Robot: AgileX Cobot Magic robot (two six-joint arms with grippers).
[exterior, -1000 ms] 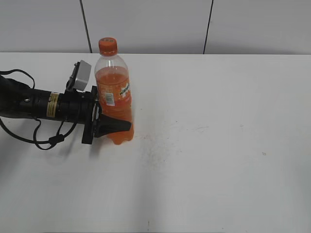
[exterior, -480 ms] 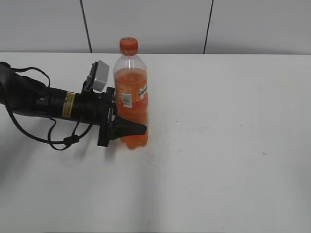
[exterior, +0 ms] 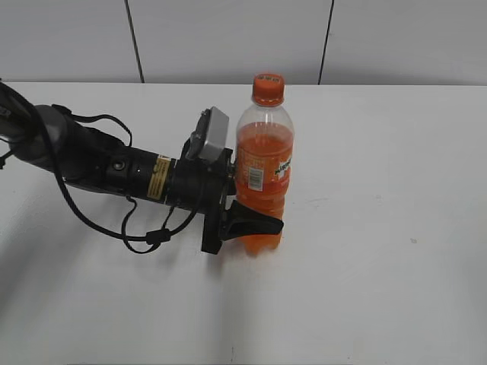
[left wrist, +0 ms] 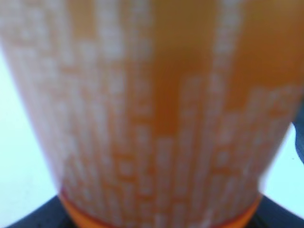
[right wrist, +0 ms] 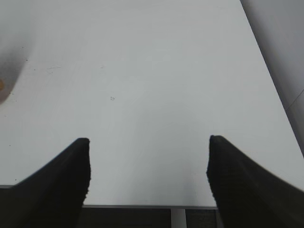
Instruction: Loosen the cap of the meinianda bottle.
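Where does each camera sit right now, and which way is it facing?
Exterior: raised, slanting down at the table; shows the left arm, left gripper around the meinianda bottle, cap on.
Left wrist: pressed close against the bottle's label; finger edges at the corners.
Right wrist: above the table's near edge, looking across bare tabletop; open right gripper.
Shared: exterior and left wrist both show the bottle.

White tabletop [exterior: 365, 251], matte and evenly lit, bearing faint scuffs and specks (most visible right of centre). Behind it, a pale grey panelled wall [exterior: 228, 38] divided by two dark vertical seams. In the right wrist view, the table's near edge [right wrist: 152, 205] appears.
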